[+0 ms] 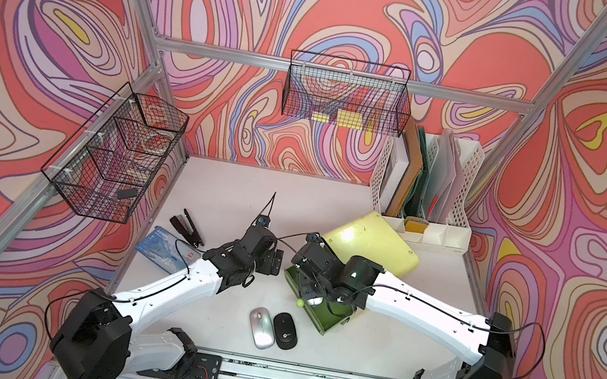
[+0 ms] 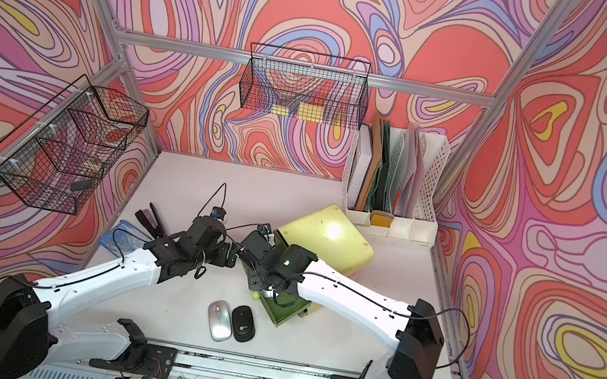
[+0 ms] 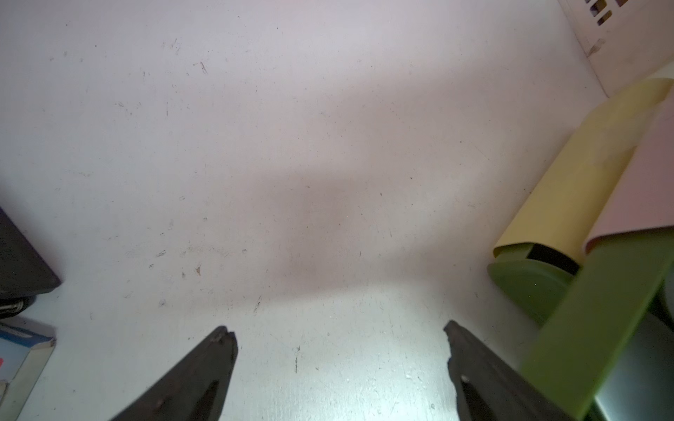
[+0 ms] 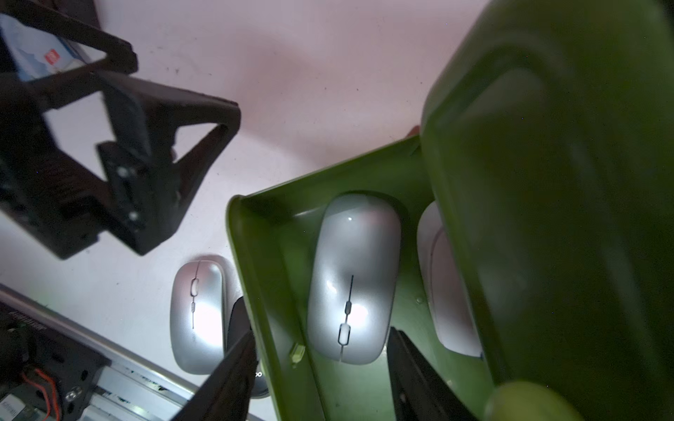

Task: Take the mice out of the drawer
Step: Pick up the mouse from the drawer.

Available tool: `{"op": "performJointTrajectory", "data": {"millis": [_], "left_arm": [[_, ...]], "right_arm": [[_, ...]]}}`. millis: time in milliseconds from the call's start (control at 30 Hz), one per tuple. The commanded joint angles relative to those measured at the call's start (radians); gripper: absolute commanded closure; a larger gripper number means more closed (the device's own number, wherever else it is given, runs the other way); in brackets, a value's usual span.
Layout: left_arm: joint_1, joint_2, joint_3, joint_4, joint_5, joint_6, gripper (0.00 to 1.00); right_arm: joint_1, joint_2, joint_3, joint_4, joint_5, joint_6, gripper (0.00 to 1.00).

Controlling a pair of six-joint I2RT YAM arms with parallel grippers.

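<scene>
- Right wrist view is showing the right pincer [image 4: 321, 331] hanging at the drawer [image 4: 255, 262] with its jaws spread and pinching nothing. One finger is hanging above the drawer, over the edge of a silver mouse [image 4: 352, 277]. The other is lining up with the drawer's side wall, and I cannot tell whether it is above that wall or outside it.
- The silver mouse is lying flat on the drawer's floor, lengthwise along that wall. A white mouse [image 4: 443, 284] is lying just beside it, half hidden under a green overhang [image 4: 565, 182].
- In both top views a second silver mouse [image 1: 262, 327] and a black mouse [image 1: 285, 330] are lying side by side on the tabletop [image 1: 249, 198], just outside the drawer's open end.
- The left pincer [image 3: 337, 330] is hovering over bare tabletop beside the drawer, on the side away from the right arm, with jaws spread wide and pinching nothing.
- The step in hand is looking like the grasp on the silver mouse, and doing it well is depending on these points:
  - bringing both fingers inside the wall so they are straddling the mouse's narrow width;
  - sinking the tips below its widest curve before closing;
  - closing gently, since the glossy shell is probably slippery;
  - lifting straight up so the mouse is clearing the wall without nudging the white mouse.
- The drawer's remaining space is lying out of sight under the arm and the overhang.
</scene>
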Motion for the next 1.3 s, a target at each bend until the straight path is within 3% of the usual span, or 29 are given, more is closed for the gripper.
{"op": "performJointTrajectory", "data": {"millis": [0, 167, 600, 800, 1167, 1267], "left_arm": [[0.003, 0.023, 0.007, 0.010, 0.023, 0.017, 0.05], [0.004, 0.045, 0.013, 0.009, 0.033, 0.012, 0.05], [0.003, 0.070, 0.043, -0.021, 0.039, -0.025, 0.05], [0.003, 0.087, 0.062, -0.027, 0.058, -0.039, 0.06], [-0.009, 0.064, 0.072, -0.044, 0.064, -0.030, 0.06], [-0.009, 0.055, 0.061, -0.037, 0.061, -0.022, 0.06]], "right_arm": [[-0.004, 0.003, -0.019, -0.012, 0.062, 0.023, 0.40], [-0.046, -0.038, -0.101, 0.041, 0.040, 0.025, 0.43], [-0.129, -0.028, -0.239, 0.142, -0.131, -0.060, 0.34], [-0.141, -0.018, -0.180, 0.006, -0.080, -0.082, 0.29], [-0.173, 0.011, -0.146, -0.035, -0.184, -0.148, 0.28], [-0.172, -0.016, -0.148, -0.007, -0.169, -0.194, 0.44]]}}
